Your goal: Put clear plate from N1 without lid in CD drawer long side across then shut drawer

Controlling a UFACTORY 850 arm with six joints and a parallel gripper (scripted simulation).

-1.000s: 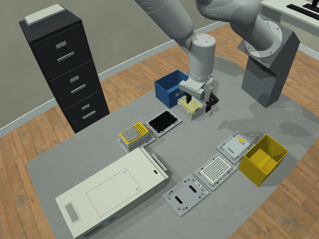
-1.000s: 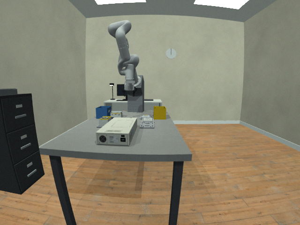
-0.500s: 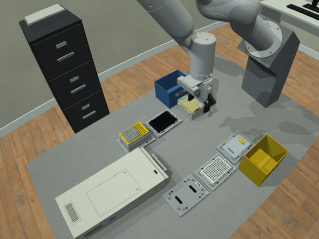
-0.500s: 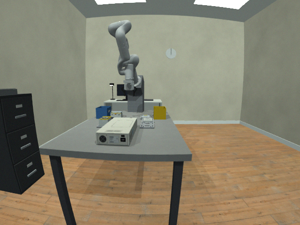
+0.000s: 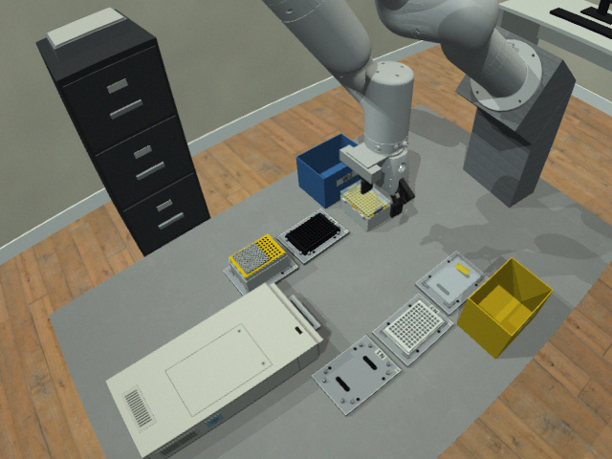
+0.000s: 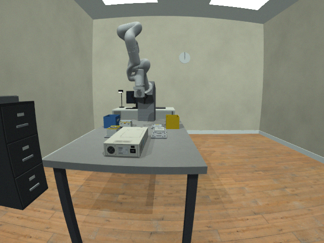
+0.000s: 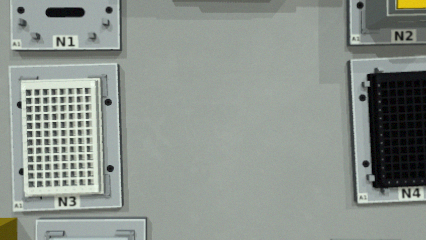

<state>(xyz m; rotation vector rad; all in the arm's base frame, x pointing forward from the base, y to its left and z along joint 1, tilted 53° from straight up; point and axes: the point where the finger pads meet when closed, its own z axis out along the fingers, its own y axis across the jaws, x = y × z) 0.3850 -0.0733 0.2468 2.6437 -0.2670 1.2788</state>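
Nest N1 (image 5: 345, 390), a grey locator plate with two dark slots, lies near the middle of the tabletop's long edge, on the side that carries the yellow bin (image 5: 493, 326). Its surface looks bare. No clear plate can be made out on it, though a transparent one could be hard to see. A pale, see-through plate (image 5: 447, 281) sits in the nest just beside the yellow bin.

The cooler (image 5: 212, 365), a long cream box, fills the corner of the table farthest from the robot's base. Its drawer front and handle (image 5: 303, 311) face the nests, probably so that a plate can be carried straight across. The drawer appears shut.

The gripper (image 5: 382, 197) hovers high above the bare bench between the two rows of nests. Its fingers are spread as wide as they go and hold nothing. It is well apart from N1, so the pick has not begun.

Counted:
- One cooler.
- Two bins.
- One white gridded plate (image 7: 61, 137).
- One black plate (image 5: 312, 232).
- Two yellow-topped boxes, one of them beside the cooler (image 5: 256, 256).
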